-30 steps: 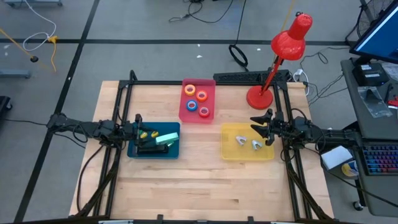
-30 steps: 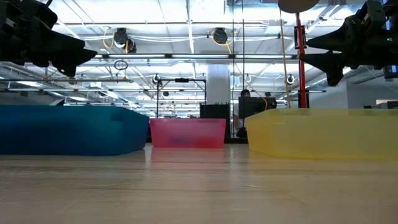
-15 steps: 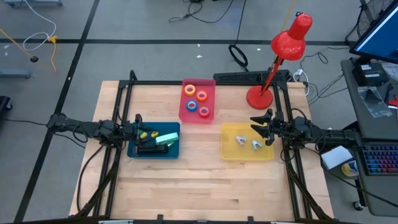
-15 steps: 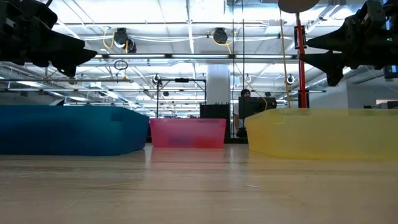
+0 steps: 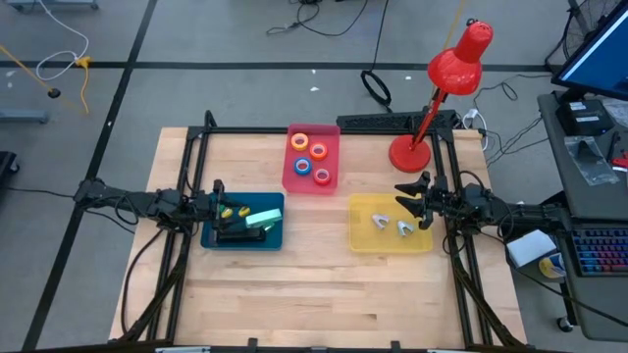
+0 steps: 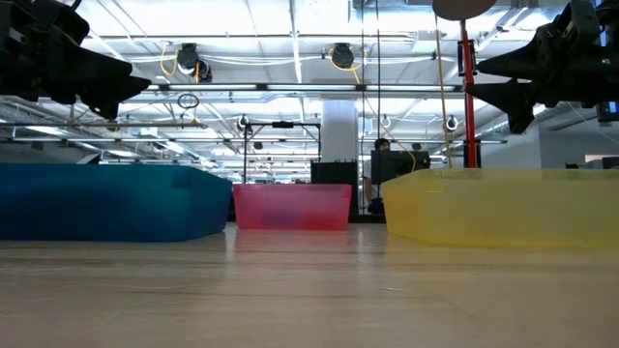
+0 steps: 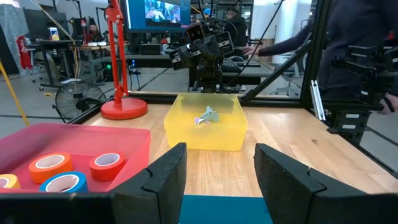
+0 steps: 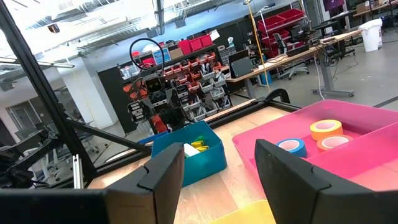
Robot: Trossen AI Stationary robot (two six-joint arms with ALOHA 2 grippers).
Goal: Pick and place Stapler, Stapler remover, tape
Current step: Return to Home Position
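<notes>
Left gripper: the left gripper (image 5: 219,202) hangs over the left end of the teal-blue plastic bin (image 5: 242,246). Its dark fingers (image 7: 166,173) are spread wide with nothing between them.
Blue bin: a green stapler (image 5: 263,220) lies at the right end. A yellow object (image 5: 234,211) and a dark object (image 5: 230,233) beside it are too small to identify.
Pink bin: the pink plastic bin (image 5: 294,180) stands towards the far edge of the wooden table (image 5: 314,294). It holds all the tape: the yellow tape roll (image 7: 5,182), the orange tape roll (image 7: 46,165), the blue tape roll (image 7: 62,183) and the red tape roll (image 7: 106,162).
Yellow bin: the translucent yellow plastic bin (image 5: 368,241) holds one small pale staple remover (image 5: 379,222) and a second staple remover (image 5: 403,228), side by side. Both look pale grey from above.
Right gripper: the right gripper (image 5: 403,197) hangs over the yellow bin's right end, fingers (image 8: 165,175) wide apart and empty.
Lamp: a red desk lamp (image 5: 456,57) stands at the far right corner.
Hidden: in the low view the bin walls conceal everything inside, and both grippers are cut off at the upper corners. The left wrist view clips the yellow roll at its edge. A person in dark clothing (image 7: 348,37) beyond the table is blurred and partly out of frame.
Change: none. Arms, bins and contents sit exactly where they were a second ago.
</notes>
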